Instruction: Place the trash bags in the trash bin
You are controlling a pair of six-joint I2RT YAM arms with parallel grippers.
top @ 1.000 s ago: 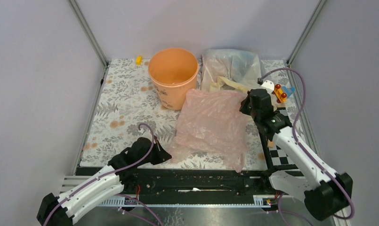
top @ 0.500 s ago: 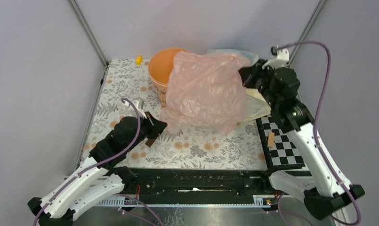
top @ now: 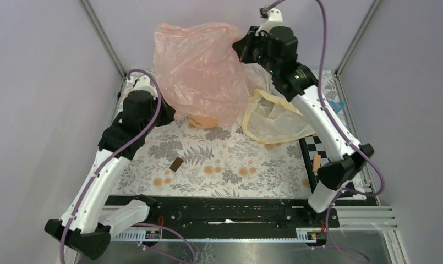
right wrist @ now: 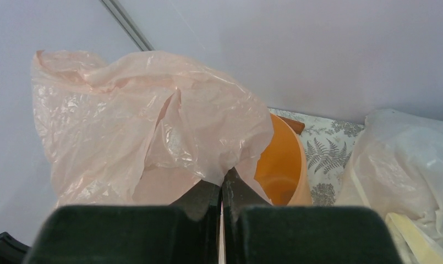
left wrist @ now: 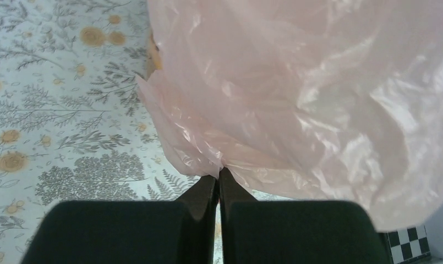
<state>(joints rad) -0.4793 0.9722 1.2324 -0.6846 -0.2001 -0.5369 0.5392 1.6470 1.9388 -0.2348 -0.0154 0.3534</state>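
The pale-pink trash bag point(top: 200, 69) hangs in the air over the peach-orange trash bin point(top: 203, 120), hiding all but a bit of the bin's lower side. My right gripper point(top: 242, 49) is shut on the bag's upper right edge; the right wrist view shows the bag point(right wrist: 142, 121) pinched at the gripper's tips point(right wrist: 223, 177) with the bin's orange inside point(right wrist: 282, 165) below. My left gripper point(top: 167, 113) is shut on the bag's lower left edge; the left wrist view shows the film point(left wrist: 296, 88) bunched at the gripper's tips point(left wrist: 218, 175).
A cream-yellow plastic bag point(top: 274, 118) lies right of the bin, with a clear whitish bag point(right wrist: 406, 159) behind it. A small brown piece point(top: 176, 164) lies mid-table. A checkered board point(top: 318, 157) with a small tan piece sits at the right edge.
Both arms have risen toward the back. The right gripper lifted the pink bag off the table to above the bin; the left gripper moved up-left, still holding its lower edge.
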